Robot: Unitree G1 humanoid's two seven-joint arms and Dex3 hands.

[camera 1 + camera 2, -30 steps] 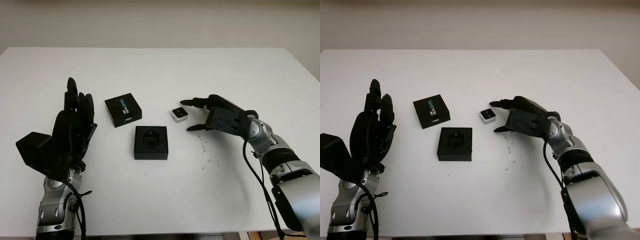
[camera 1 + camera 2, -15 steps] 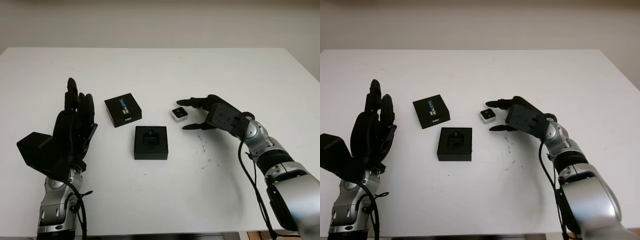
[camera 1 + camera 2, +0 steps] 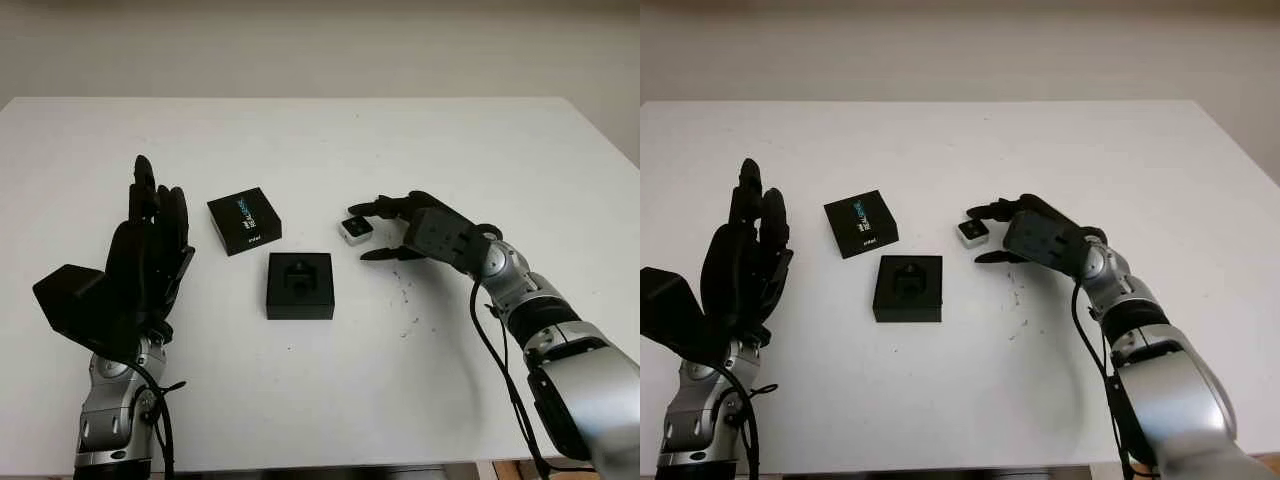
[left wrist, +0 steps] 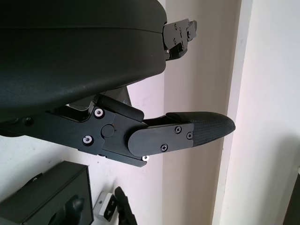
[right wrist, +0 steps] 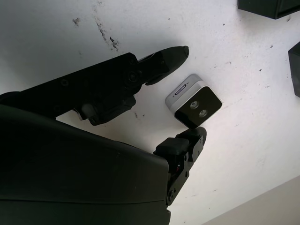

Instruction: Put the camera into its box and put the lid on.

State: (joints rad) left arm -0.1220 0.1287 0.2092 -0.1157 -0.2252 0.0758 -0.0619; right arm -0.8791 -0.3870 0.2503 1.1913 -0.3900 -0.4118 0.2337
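Since a second ago my right hand [image 3: 385,231] has crept closer to the camera [image 3: 355,229]; fingers apart, bracketing it, one fingertip [image 5: 196,137] touching or nearly so. Risk: uneven closing could skid it across the desk [image 3: 420,160]. Camera: small, silver-edged, dark two-lens face, beside the open box [image 3: 300,285]; lid [image 3: 244,220] nearby. Left hand [image 3: 148,255] open, parked.

Even, diffuse overhead light on the white table [image 3: 320,140], soft faint shadows, no glare.
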